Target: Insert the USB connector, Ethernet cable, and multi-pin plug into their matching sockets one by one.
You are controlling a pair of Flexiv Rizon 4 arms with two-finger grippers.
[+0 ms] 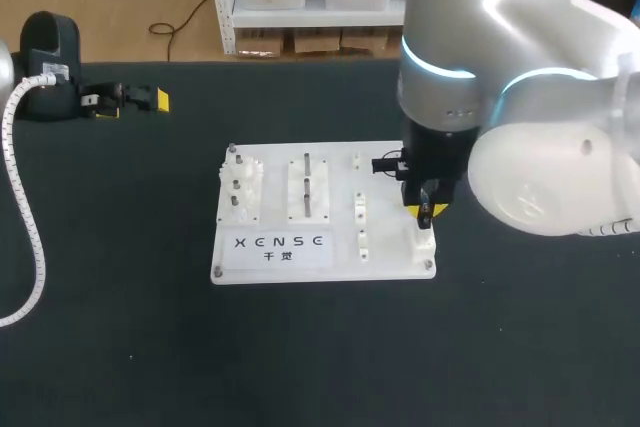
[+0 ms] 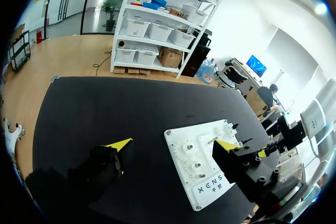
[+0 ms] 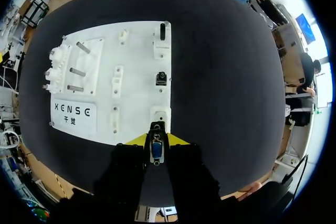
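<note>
Right wrist view shows multi-pin plug point(image 3: 156, 148) clamped in right jaws; left jaws wide, empty.

White board point(image 1: 385, 247) on the dark bench point(image 1: 120, 327), white label point(image 1: 278, 247) along the board's near edge toward its left corner, one row of five dark capital letters, two smaller characters centred beneath, same label point(image 3: 72, 115) visible from the right wrist, and point(image 2: 215, 186) from the left wrist

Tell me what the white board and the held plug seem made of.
White board: probably plastic, even white with a soft sheen. Multi-pin plug: silvery, glinting shell suggests metal; bluish insert looks plastic, though too small to be sure.
</note>
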